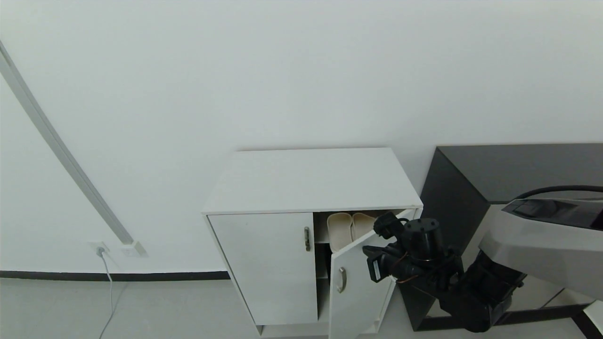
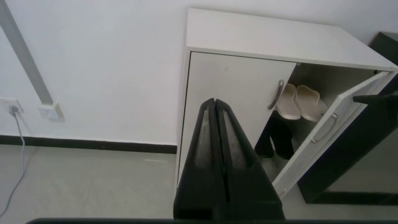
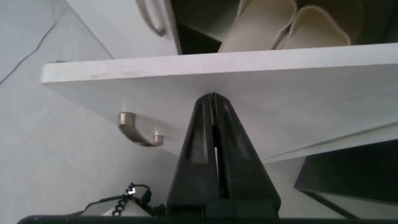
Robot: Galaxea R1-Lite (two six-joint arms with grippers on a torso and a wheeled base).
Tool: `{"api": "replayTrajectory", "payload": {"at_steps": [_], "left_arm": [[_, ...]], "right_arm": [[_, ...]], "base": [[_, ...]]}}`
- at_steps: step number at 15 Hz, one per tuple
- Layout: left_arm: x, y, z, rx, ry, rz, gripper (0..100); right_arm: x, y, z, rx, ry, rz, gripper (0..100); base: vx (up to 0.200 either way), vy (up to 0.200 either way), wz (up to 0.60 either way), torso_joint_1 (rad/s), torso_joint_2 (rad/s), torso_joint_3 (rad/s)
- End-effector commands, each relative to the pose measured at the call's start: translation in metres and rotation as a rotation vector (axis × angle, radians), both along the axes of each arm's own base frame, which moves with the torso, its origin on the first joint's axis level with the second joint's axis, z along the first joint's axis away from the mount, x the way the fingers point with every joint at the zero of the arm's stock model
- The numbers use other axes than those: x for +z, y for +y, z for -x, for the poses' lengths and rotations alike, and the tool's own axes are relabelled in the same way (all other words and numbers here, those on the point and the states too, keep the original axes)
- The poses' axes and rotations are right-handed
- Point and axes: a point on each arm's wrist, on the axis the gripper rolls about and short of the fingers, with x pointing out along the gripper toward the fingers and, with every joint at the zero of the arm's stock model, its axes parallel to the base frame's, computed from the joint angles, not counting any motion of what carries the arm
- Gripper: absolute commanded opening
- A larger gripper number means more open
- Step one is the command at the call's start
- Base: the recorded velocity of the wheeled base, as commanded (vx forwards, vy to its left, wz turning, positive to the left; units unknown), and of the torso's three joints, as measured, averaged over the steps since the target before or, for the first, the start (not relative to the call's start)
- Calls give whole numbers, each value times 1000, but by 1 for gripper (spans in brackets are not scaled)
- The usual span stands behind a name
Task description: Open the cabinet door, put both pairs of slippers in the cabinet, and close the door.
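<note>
Cream slippers (image 1: 340, 230) half hidden, ajar door (image 1: 358, 287) cropped

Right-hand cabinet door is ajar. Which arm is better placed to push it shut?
Right. The right end effector, shut, is up against the outer face of the ajar door near its top edge, above the handle. The left end effector, also shut, hangs farther back, facing the closed left door.

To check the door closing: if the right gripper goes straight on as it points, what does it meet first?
Most likely the right gripper meets the half-open right door's outer face, near its handle; depth is unclear.
</note>
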Motion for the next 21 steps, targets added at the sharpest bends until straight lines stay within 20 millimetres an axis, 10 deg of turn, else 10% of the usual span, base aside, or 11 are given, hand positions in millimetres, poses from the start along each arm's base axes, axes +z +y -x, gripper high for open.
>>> {"api": "replayTrajectory", "payload": {"at_steps": [1,21], "left_arm": [[0,0,0,0,1,1,0],[0,0,0,0,1,1,0]], "right_arm": [[-6,0,-9,-12,1,2,0],[-9,21,-65,-82,6,8,0]], "base": [[0,0,0,0,0,0],[0,0,0,0,0,0]]}}
